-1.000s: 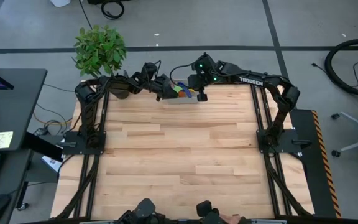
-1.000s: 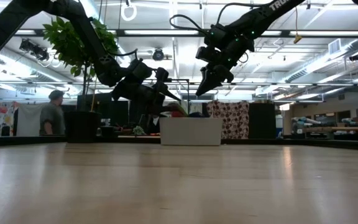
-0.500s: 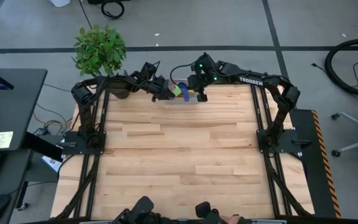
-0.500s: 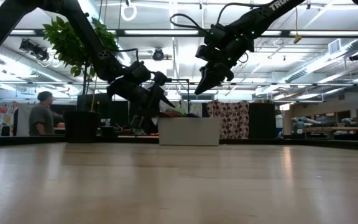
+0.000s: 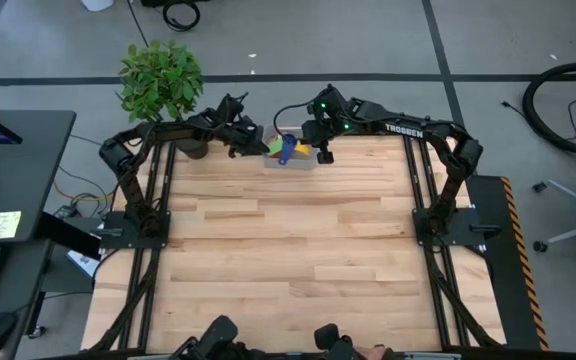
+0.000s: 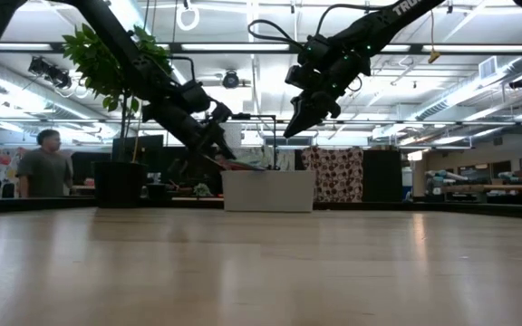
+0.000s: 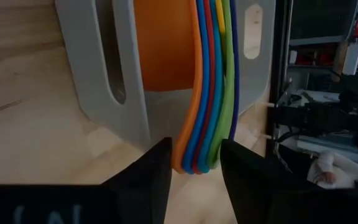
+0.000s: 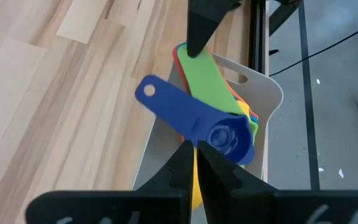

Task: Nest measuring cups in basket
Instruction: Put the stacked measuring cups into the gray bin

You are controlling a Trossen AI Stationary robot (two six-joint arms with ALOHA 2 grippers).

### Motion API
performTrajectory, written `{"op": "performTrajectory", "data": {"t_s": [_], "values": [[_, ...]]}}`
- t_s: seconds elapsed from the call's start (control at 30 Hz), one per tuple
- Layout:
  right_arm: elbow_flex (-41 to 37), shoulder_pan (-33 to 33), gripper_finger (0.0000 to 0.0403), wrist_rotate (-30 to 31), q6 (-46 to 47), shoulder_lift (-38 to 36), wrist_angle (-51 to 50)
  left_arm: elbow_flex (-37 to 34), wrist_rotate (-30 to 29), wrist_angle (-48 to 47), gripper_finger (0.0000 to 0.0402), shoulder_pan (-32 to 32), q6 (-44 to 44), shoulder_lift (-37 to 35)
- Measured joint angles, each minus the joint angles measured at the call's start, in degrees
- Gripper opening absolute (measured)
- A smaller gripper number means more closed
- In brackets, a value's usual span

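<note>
The basket [image 5: 290, 158] is sitting at the far edge of the surface [image 5: 288, 260], roughly midway across, and the cups [image 5: 288, 148] are lying stacked inside it, their flat handles sticking out over its rim. In the right wrist view the blue cup [image 8: 194, 122] is lying on top of the stack with its handle angled out over the basket [image 8: 253, 93] wall, and the green handle [image 8: 211, 78] is showing just beneath it. The left gripper [image 5: 246, 143] is reaching in from the plant [image 5: 160, 78] side; in its wrist view its jaws are standing apart on either side of the bunched handle ends [image 7: 197, 124], orange, blue, red, light blue and green lying edge to edge, with the basket [image 7: 98, 74] wall behind them. The jaws are gripping the stacked handles. The right gripper [image 5: 324, 152] is hanging above the basket's other end, jaws clenched together and holding nothing, their tips hovering over the blue cup. In the low view a person [image 6: 45, 163] is standing in the room beyond the surface.
</note>
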Motion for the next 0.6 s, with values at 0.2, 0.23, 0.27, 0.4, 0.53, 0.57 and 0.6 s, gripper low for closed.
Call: {"op": "performTrajectory", "data": {"t_s": [0.2, 0.23, 0.27, 0.4, 0.53, 0.57, 0.6], "values": [[0.0, 0.0, 0.0026, 0.0, -0.02, 0.0, -0.07, -0.02, 0.61, -0.75, 0.0141, 0.04, -1.09, -0.64], [0.0, 0.0, 0.0026, 0.0, -0.02, 0.0, -0.07, -0.02, 0.97, -0.74, 0.0141, 0.04, -1.28, -0.76], [0.0, 0.0, 0.0026, 0.0, -0.02, 0.0, -0.07, -0.02, 1.41, -0.74, 0.0141, 0.02, -1.38, -0.89], [0.0, 0.0, 0.0026, -0.07, -0.02, 0.0, -0.07, -0.02, 2.7, -2.11, 0.0141, 0.0, -1.68, -1.74], [0.0, 0.0, 0.0026, -0.42, 0.0, 0.0, -0.07, -0.02, 0.48, -3.8, 0.0141, 0.02, -0.49, -2.82], [0.0, 0.0, 0.0026, -0.44, 0.0, 0.0, -0.1, -0.02, -0.42, -4.55, 0.0141, 0.02, -0.22, -3.14], [0.0, 0.0, 0.0026, -0.45, 0.0, 0.0, -0.14, -0.02, -1.16, -5.47, 0.0141, 0.02, -0.09, -3.49]]}}
